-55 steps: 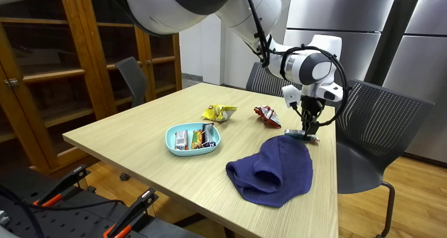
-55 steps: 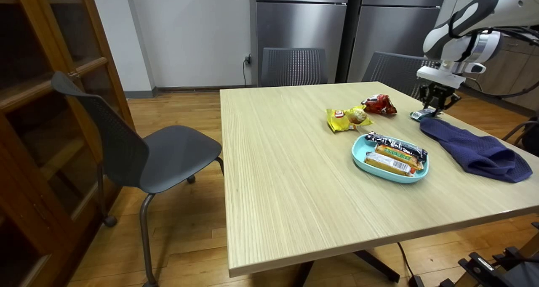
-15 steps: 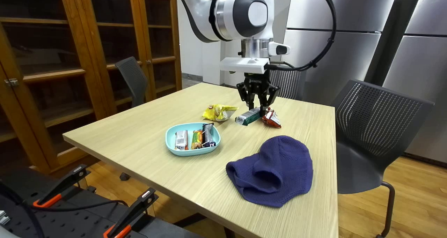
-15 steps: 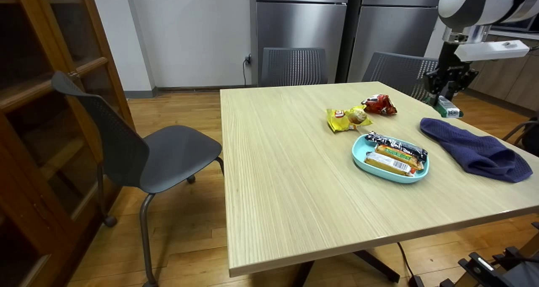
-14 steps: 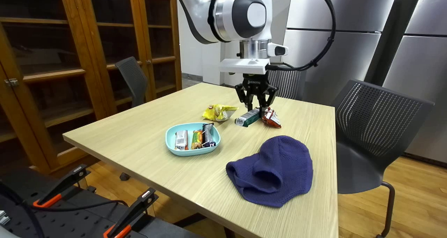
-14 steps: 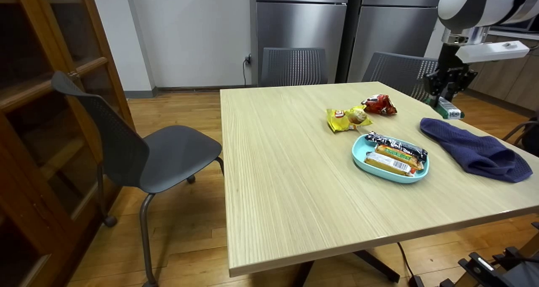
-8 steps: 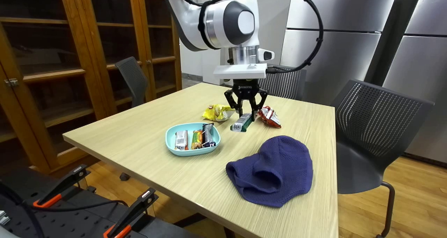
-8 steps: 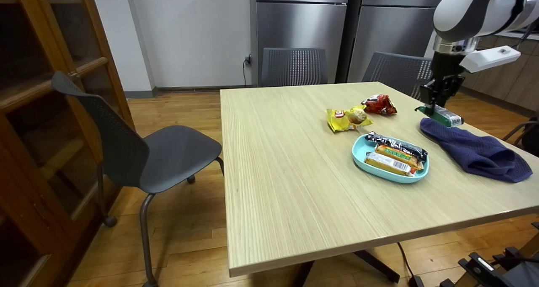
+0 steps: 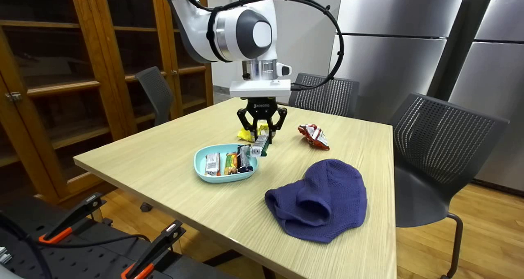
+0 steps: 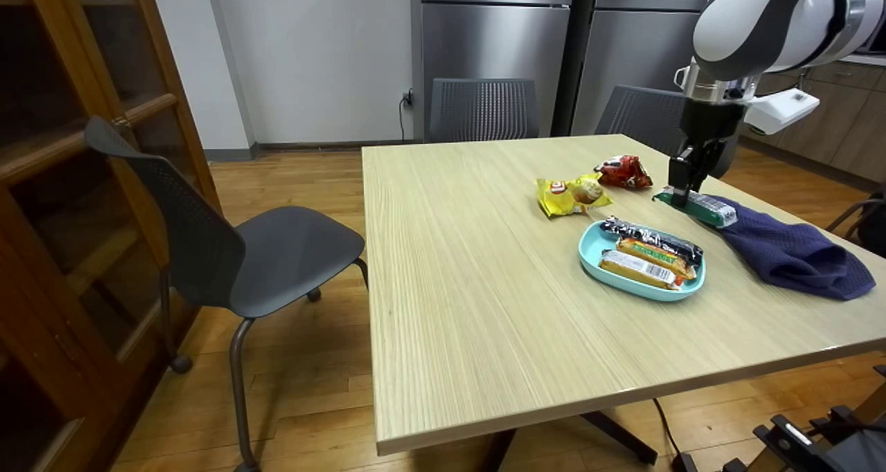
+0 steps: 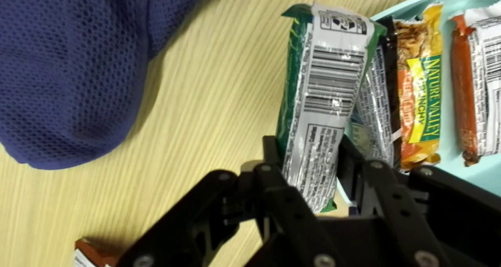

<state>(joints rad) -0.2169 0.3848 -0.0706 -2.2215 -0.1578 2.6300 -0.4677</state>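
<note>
The wrapped bar [image 11: 325,98] was green, with a white panel striped by a black barcode, and the hand [image 11: 307,153] was black. The tray [image 9: 223,179] was plain turquoise, the cloth [image 11: 70,71] deep blue with a dotted mesh, the surface [image 10: 471,285] pale yellowish with streaky grain. The snack bag [image 10: 571,195] was mostly yellow, the packet [image 10: 626,173] red and white.
</note>
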